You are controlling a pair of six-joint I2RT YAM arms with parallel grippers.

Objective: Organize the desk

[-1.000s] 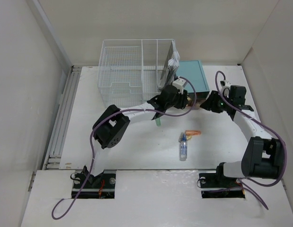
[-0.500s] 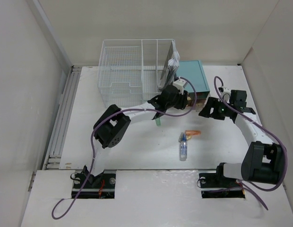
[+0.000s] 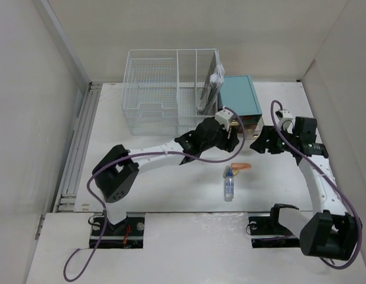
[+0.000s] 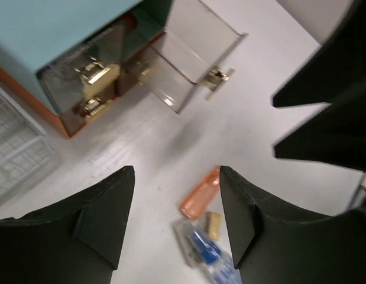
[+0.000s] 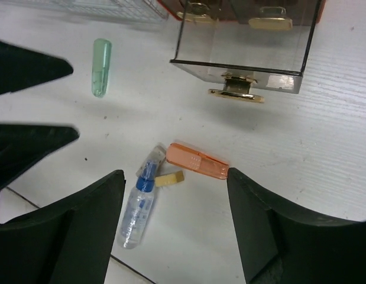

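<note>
The white desk [image 3: 153, 183] spans the floor between the side walls, under both arms. At its far edge stands a white wire rack [image 3: 159, 89], with a teal drawer box [image 3: 242, 94] just beside it on the right. The left fingers [image 4: 97, 216] and right fingers [image 5: 82, 228] hover near that box, both spread wide and holding nothing. One clear drawer [image 5: 242, 56] stands pulled out. Nearer lie a blue-capped bottle [image 5: 135, 213], an orange cap [image 5: 196, 161] and a green cap [image 5: 100, 66].
</note>
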